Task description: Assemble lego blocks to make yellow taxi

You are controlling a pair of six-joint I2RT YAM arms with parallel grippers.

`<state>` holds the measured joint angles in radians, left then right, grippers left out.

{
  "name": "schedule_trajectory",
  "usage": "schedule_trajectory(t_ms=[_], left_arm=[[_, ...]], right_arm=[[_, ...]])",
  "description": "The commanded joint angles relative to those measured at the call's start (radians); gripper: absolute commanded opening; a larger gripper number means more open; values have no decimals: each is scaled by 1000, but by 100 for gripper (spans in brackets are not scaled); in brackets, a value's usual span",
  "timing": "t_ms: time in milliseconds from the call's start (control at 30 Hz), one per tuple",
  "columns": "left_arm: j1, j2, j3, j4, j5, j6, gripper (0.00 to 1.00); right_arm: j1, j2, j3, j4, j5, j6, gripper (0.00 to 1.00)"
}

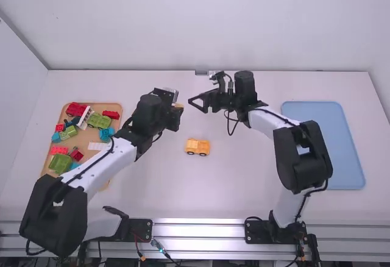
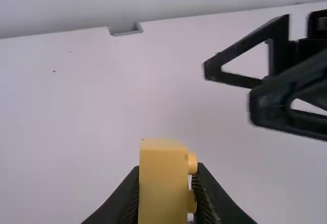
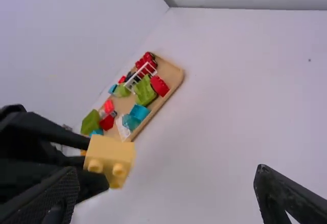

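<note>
The left pincer (image 1: pixel 177 107) grips a yellow block (image 2: pixel 163 183) above the counter (image 1: pixel 244 181); near it, the right pincer (image 1: pixel 201 88) is spread wide. The yellow car (image 1: pixel 197 146) sits between the arms. The left arm (image 1: pixel 113 163) partly hides a tan tray (image 1: pixel 88 136) of coloured, seemingly mixed pieces (image 1: pixel 99 121); a blue tray (image 1: pixel 329 145) lies right.

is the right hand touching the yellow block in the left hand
Apart. The left wrist view shows a clear stretch of table between the yellow block and the right hand's fingertips.
</note>
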<state>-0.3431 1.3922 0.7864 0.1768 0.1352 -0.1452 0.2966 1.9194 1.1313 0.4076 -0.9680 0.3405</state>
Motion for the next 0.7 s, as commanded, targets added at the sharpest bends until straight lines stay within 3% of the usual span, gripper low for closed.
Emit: schedule_trajectory(t_ms=[0,667], left_arm=[[0,33,18,15,3,6,23],[-4,46,19,85,9,-79,18]], right_arm=[[-16,36,14,28,-61,66,91],[-41,41,13,-11,-53,20,94]])
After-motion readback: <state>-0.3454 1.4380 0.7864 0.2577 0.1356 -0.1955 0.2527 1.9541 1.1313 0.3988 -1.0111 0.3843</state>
